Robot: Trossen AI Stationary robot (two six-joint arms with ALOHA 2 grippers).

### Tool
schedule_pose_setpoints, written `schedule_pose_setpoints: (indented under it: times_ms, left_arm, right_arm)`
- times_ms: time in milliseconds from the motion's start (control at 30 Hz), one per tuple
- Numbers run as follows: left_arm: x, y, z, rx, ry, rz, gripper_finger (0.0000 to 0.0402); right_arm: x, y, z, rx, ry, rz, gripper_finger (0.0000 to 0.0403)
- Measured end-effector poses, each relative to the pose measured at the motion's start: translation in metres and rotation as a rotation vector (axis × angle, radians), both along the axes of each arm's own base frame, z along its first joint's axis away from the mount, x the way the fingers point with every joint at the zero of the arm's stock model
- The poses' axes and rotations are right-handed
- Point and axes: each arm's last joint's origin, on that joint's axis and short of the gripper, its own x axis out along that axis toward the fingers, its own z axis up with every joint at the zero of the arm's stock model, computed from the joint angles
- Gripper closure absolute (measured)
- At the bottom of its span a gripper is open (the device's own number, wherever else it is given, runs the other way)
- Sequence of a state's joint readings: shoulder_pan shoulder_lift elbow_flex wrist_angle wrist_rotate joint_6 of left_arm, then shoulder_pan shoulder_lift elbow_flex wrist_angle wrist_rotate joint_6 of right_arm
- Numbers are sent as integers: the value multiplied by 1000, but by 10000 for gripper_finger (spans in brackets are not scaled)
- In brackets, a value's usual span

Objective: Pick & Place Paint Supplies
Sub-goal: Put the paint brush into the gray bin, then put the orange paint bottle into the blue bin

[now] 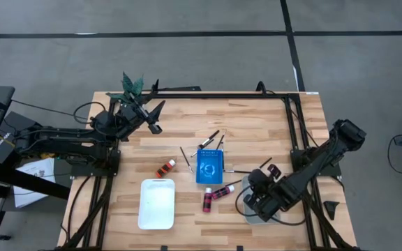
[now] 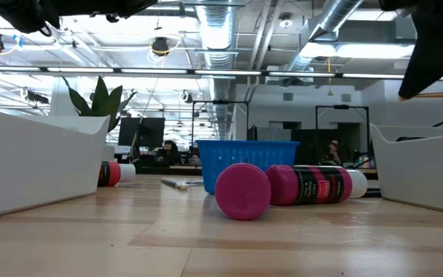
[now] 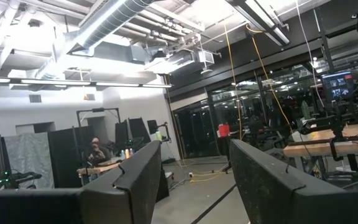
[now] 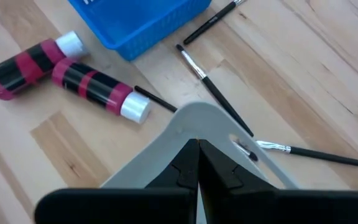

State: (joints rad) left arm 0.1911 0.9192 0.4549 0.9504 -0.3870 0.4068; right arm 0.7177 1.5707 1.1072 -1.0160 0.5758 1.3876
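Bright overhead ceiling strips, glare in low view; foreground bottle base (image 2: 242, 191) blurred; soft shadows.

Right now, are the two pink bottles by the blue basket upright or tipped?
Tipped: both pink bottles lie on their sides on the table, side by side.

Rack (image 1: 209, 167) near table (image 1: 257, 118) centre. Two bottles (image 1: 213, 196) lying side by side just in front of rack, toward near edge. Third bottle (image 1: 165, 168) left of rack, apart from it. Tray (image 1: 156, 203) front-left, below third bottle. Second tray (image 1: 248, 209) front-right, under right gripper (image 1: 262, 202). Brushes (image 1: 210, 138) scattered behind and right of rack. Left gripper (image 1: 152, 118) raised at back-left corner, beside plant (image 1: 131, 85).
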Motion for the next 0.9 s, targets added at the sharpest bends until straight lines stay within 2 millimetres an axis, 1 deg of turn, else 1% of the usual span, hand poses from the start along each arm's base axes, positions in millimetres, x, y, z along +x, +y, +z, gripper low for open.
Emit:
schedule_pose_setpoints:
  times_ms: [167, 567, 700, 900]
  left_arm:
    - [0, 0, 0, 0, 0, 0, 216]
    - [0, 0, 0, 0, 0, 0, 216]
    - [0, 0, 0, 0, 0, 0, 216]
    - [0, 0, 0, -1, 5, 0, 216]
  right_arm:
    - [-2, 2, 0, 5, -1, 4, 396]
    - [-4, 2, 0, -5, 12, -3, 345]
    - [-8, -1, 0, -23, 32, -46, 342]
    - [-11, -8, 0, -85, 58, -60, 341]
